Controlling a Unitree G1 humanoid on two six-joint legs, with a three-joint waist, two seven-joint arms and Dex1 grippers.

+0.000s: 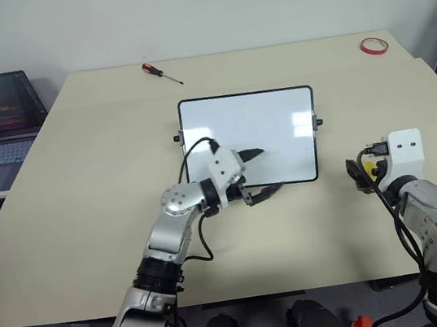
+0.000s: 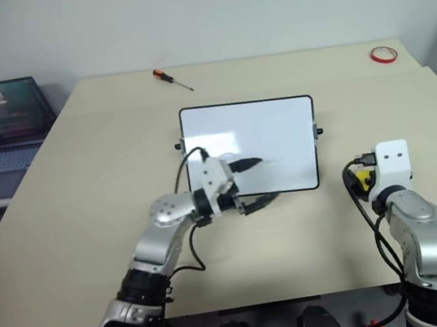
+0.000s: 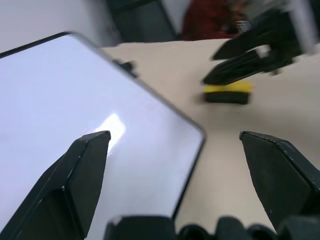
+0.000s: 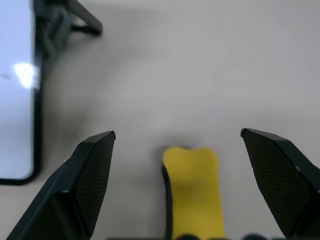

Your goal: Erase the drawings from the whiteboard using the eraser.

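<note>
the eraser (image 4: pixel 194 187), a small yellow block with a dark underside, lies flat on the matte beige counter (image 1: pixel 83 192) just to the right of the whiteboard (image 1: pixel 254 129), directly under the right hand (image 4: pixel 177 175), whose fingers gape wide on either side of it and hold nothing; its long axis runs along the way that hand points. the left hand (image 1: pixel 255 176), also wide open and empty, hovers over the near edge of the glossy, black-framed whiteboard, so the right hand is clearly nearer the eraser.

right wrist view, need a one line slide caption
Open right gripper poised above the yellow eraser lying on the table, whiteboard alongside.
</note>
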